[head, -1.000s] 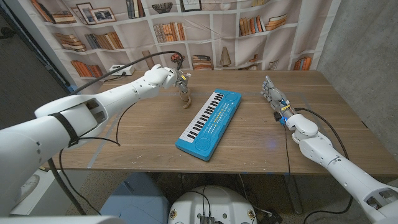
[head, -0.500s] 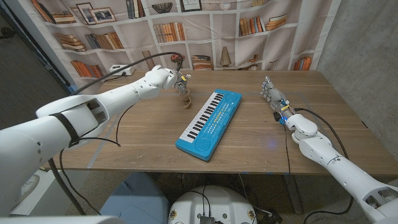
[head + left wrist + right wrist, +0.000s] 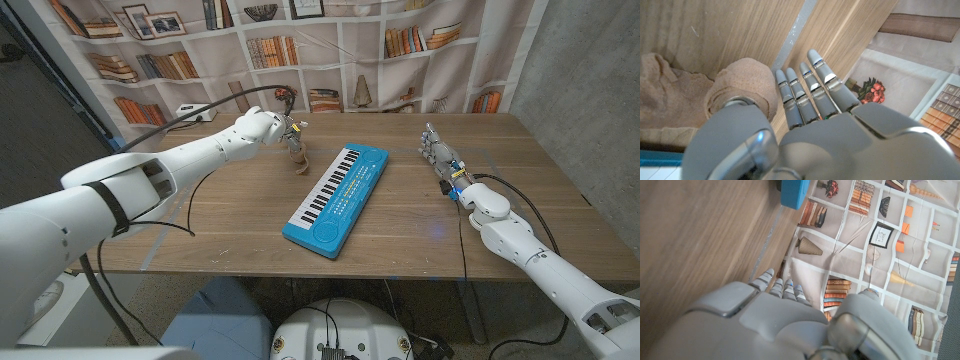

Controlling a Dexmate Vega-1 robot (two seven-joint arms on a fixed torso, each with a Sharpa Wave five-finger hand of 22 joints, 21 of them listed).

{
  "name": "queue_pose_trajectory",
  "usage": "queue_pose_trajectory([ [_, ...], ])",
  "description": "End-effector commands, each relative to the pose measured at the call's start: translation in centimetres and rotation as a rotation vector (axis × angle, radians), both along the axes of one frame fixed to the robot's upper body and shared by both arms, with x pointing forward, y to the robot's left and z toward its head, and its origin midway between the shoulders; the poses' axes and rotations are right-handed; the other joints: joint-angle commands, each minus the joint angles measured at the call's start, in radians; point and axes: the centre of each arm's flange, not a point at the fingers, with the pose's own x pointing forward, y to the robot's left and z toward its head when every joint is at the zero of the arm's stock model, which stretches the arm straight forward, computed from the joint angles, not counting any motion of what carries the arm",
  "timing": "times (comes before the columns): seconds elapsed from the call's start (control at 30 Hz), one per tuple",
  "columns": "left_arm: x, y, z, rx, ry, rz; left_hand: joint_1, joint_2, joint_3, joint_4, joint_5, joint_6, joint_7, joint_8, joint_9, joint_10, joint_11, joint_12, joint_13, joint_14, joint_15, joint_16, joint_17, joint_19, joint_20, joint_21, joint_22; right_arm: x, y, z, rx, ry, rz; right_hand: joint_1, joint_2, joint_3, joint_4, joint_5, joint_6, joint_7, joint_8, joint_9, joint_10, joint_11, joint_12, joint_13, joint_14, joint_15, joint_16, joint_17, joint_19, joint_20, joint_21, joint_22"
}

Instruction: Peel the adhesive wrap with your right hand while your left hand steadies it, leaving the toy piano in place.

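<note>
Now | left robot hand (image 3: 268, 125) grips wrap roll (image 3: 296, 157) | right robot hand (image 3: 437, 152) empty, fingers apart

wrap (image 3: 742, 92) — tan | piano (image 3: 337, 199) — blue, white keys | table (image 3: 220, 215) — brown woodgrain

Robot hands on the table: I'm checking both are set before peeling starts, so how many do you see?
2. The left hand is at the tan adhesive wrap, beside the toy piano; the right hand stands apart, across the piano.
</note>
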Motion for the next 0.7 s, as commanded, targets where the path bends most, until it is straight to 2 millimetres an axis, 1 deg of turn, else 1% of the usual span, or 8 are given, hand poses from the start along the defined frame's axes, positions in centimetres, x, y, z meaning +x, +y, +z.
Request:
queue_pose_trajectory([
  [0.03,0.3,-0.4,-0.9,0.016,0.01,0.0,-0.006,-0.003,0.003,0.006,0.001,-0.004,0.001,-0.003,0.003,0.0,-0.001,-0.001,0.0,-0.01,-0.008,0.002,0.001,0.004,0.004,0.001,0.004,0.1,0.0,-0.1,0.002,0.003,0.004,0.005,0.01,-0.001,-0.004,-0.002,0.005,-0.003,0.002,0.005,0.003,-0.004,0.004,0.004,-0.023,-0.008,0.005,0.002,0.006,-0.002,0.002,0.003],
  [0.23,0.4,-0.6,-1.2,0.017,0.015,0.0,-0.009,0.002,0.004,0.008,0.002,0.0,0.003,-0.003,0.003,0.003,-0.002,-0.002,0.0,-0.002,-0.008,0.007,0.003,0.008,0.001,0.002,0.004,0.0,-0.2,-0.1,0.004,0.0,0.0,0.004,0.01,-0.001,-0.004,-0.002,0.007,-0.004,0.003,0.005,0.006,-0.006,0.005,0.004,-0.022,-0.009,0.006,0.002,0.006,-0.002,0.002,0.003],
  [0.43,0.4,-0.8,-1.4,-0.004,0.023,-0.011,-0.007,0.005,0.007,0.007,0.003,0.002,-0.003,-0.003,0.003,0.006,-0.003,-0.002,0.001,-0.001,-0.012,0.008,0.003,0.007,0.001,0.0,0.004,-0.1,-0.3,-0.1,0.005,0.0,-0.002,0.005,0.011,-0.001,-0.005,-0.002,0.008,-0.007,0.003,0.005,0.007,-0.005,0.005,0.004,-0.021,-0.011,0.005,0.002,0.006,-0.002,0.002,0.003],
  [0.5,0.4,-1.0,-1.5,-0.003,0.029,-0.016,0.004,0.019,0.017,0.004,0.006,0.013,-0.003,-0.001,0.003,0.018,-0.003,0.0,0.002,0.007,-0.016,0.012,0.004,0.006,0.0,-0.001,0.004,-0.1,-0.3,-0.1,0.006,0.0,-0.001,0.005,0.011,-0.001,-0.005,-0.002,0.01,-0.007,0.004,0.005,0.008,-0.007,0.005,0.004,-0.02,-0.01,0.006,0.002,0.008,-0.002,0.003,0.003],
  [0.57,0.3,-1.2,-1.7,0.006,0.032,-0.021,0.028,0.033,0.029,-0.008,0.009,0.021,-0.004,0.002,0.004,0.031,-0.004,0.002,0.004,0.02,-0.019,0.018,0.006,0.01,-0.005,0.0,0.003,-0.1,-0.3,-0.1,0.007,0.0,0.001,0.005,0.011,-0.001,-0.005,-0.002,0.009,-0.007,0.003,0.005,0.006,-0.006,0.004,0.004,-0.021,-0.01,0.006,0.002,0.006,-0.002,0.002,0.003],
  [0.63,0.3,-1.4,-1.8,0.002,0.036,-0.024,0.084,0.041,0.036,-0.03,0.009,0.053,-0.009,0.014,0.006,0.075,-0.004,0.013,0.01,0.05,-0.021,0.034,0.013,0.022,-0.016,0.003,0.004,-0.1,-0.3,0.0,0.003,-0.003,0.001,0.005,0.011,-0.001,-0.006,-0.002,0.008,-0.007,0.003,0.005,0.006,-0.005,0.004,0.004,-0.021,-0.01,0.005,0.002,0.006,-0.002,0.002,0.003],
  [0.67,0.3,-1.4,-1.9,-0.001,0.036,-0.028,0.106,0.045,0.036,-0.031,0.009,0.058,-0.011,0.016,0.008,0.082,-0.003,0.012,0.013,0.07,-0.021,0.044,0.018,0.034,-0.027,0.008,0.005,-0.1,-0.3,0.0,0.003,-0.004,0.002,0.004,0.011,-0.001,-0.006,-0.003,0.008,-0.008,0.003,0.005,0.006,-0.005,0.004,0.004,-0.021,-0.011,0.006,0.002,0.006,-0.002,0.002,0.003],
  [0.7,0.3,-1.5,-2.0,-0.001,0.035,-0.032,0.127,0.054,0.039,-0.031,0.01,0.065,-0.018,0.021,0.011,0.09,-0.004,0.014,0.016,0.085,-0.022,0.052,0.021,0.038,-0.03,0.01,0.005,-0.1,-0.3,0.0,0.003,-0.004,0.002,0.004,0.011,-0.001,-0.006,-0.003,0.008,-0.008,0.002,0.005,0.006,-0.006,0.004,0.004,-0.02,-0.011,0.006,0.002,0.007,-0.002,0.002,0.003],
])
